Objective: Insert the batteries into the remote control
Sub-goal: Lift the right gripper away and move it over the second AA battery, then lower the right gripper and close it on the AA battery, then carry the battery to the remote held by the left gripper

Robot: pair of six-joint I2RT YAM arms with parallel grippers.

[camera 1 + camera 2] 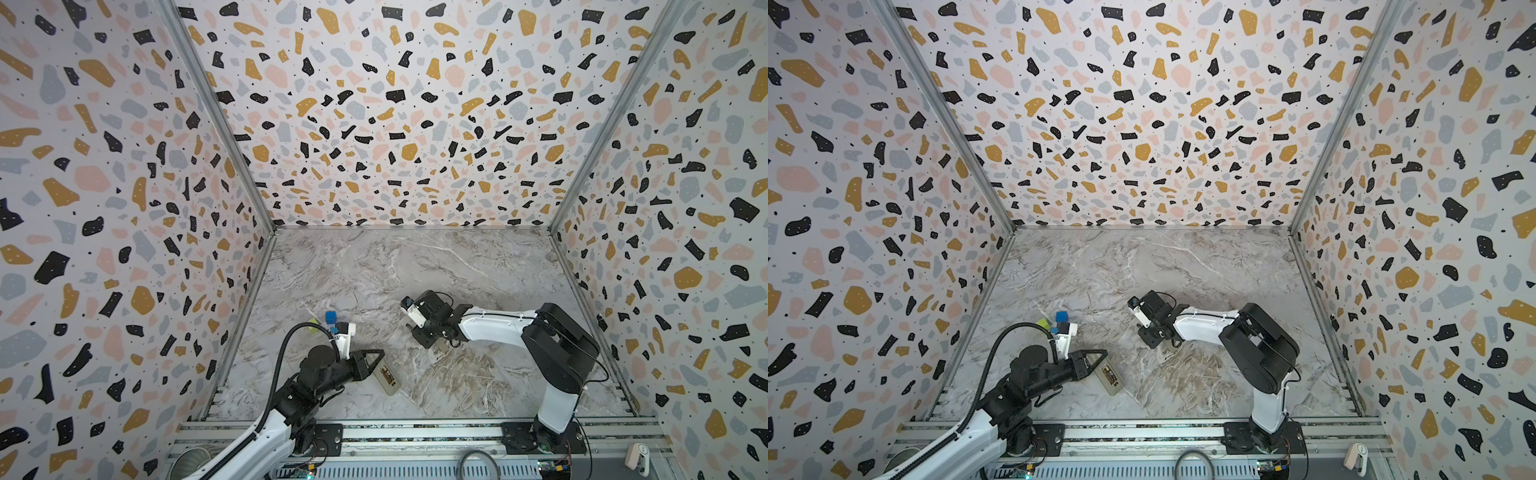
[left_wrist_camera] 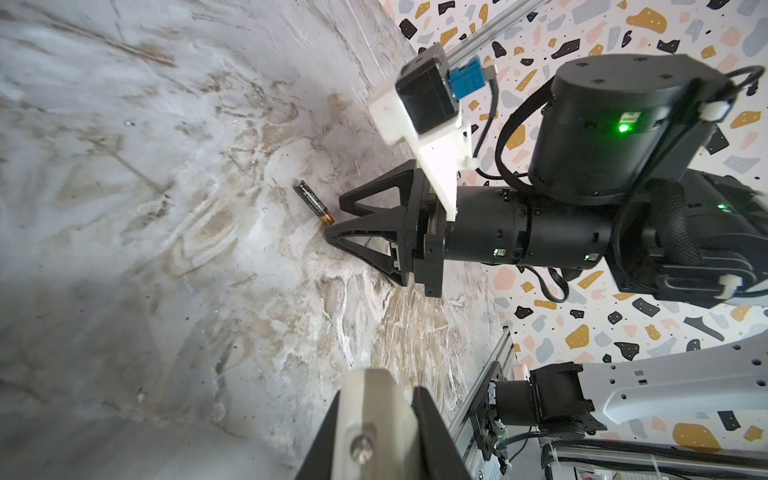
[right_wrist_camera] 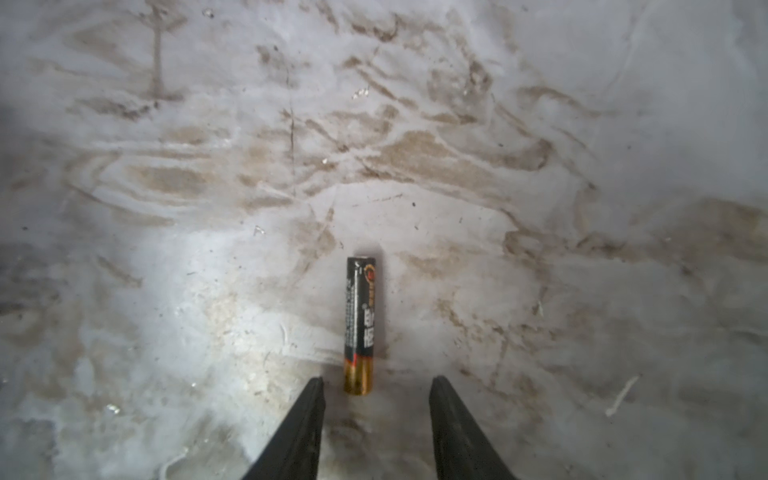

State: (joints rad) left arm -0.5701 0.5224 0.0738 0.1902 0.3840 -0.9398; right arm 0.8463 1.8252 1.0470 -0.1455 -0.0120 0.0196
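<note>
The off-white remote control [image 1: 387, 378] [image 1: 1109, 377] lies back up near the table's front left. My left gripper [image 1: 371, 362] is shut on its near end; the pale body [image 2: 376, 409] sits between the black jaws. What looks like one battery [image 1: 388, 375] rests in its recess. A second battery [image 3: 360, 324] [image 2: 312, 202], black with a copper end, lies on the marble. My right gripper [image 3: 377, 380] [image 2: 336, 219] points down at it, open. The copper end sits just ahead of the tips, touching neither finger.
A blue block [image 1: 330, 317] and a yellow-green block [image 1: 312, 324] sit behind my left wrist near the left wall. Patterned walls close in three sides. A metal rail [image 1: 415, 432] runs along the front edge, with a small white device [image 1: 638, 457] at its right end.
</note>
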